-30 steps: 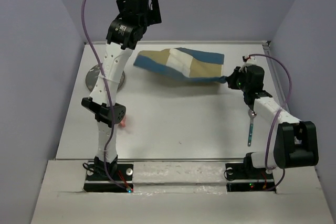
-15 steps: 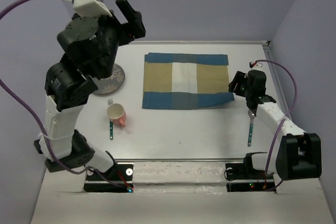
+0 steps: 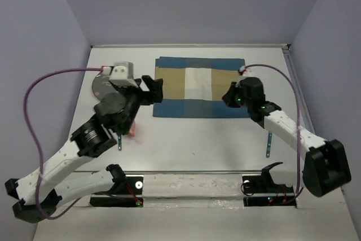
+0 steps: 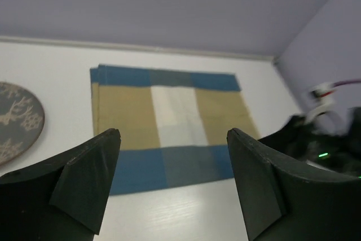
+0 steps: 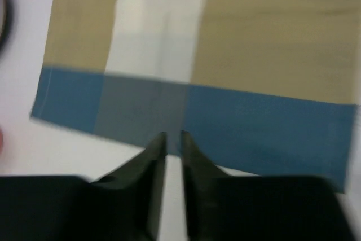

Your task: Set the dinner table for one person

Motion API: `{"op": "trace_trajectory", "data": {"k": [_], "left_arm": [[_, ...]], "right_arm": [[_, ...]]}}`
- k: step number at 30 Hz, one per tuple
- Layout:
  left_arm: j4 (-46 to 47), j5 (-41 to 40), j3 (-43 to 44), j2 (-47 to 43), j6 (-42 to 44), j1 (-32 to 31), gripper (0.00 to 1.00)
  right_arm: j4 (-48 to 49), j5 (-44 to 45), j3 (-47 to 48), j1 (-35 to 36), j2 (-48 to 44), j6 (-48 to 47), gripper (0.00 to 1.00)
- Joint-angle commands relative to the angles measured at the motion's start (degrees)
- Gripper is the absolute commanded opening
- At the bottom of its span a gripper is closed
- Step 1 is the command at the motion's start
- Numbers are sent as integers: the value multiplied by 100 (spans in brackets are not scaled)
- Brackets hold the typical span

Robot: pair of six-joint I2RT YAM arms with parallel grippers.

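Firstly, dinner table: white, filling the frame's centre. Checked mat: flat, upper centre. Patterned plate: upper left, partly behind the arm. Left gripper: jaws wide apart, holding nothing, at the mat's left edge. Right gripper: jaws nearly together, clasping nothing. Pink cup: mostly hidden, contents not visible.

This is looking like a robot lab test booth: plain lilac walls are closing in a white table, and two black-and-white robot arms are reaching over it from bases bolted along its near edge.
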Motion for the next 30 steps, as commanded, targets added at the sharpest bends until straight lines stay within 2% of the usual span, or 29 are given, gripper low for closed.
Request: {"op": "trace_trajectory", "data": {"k": [1,3,5,7,11,15,22,30], "left_arm": [[857,236,-68,-846,282,27,91],[707,184,-208,-1135,510,27,93],[724,61,-367,-1556,651,19,99],[864,-245,-716,-1873,941,19,99],[1460,-817,-1473,-2673,1275,27,99],[1489,-1011,-1852,-2982,1407,27,99],[1524,-722,-1985,-2991,1557,36,99],[1489,-651,-1985,-2947,1548,27,99]], "right_arm": [[435,34,660,1459,1170,-218,4],[507,131,1160,1777,1645,-270,3],[498,245,1782,2224,2337,-489,4],[437,333,2206,2428,2988,-630,0],[105,587,3200,2806,4043,-710,0],[-100,825,3877,3140,4722,-780,3],[-126,1001,4089,3413,5329,-596,0],[-3,1379,3782,4125,5612,274,0]]}}
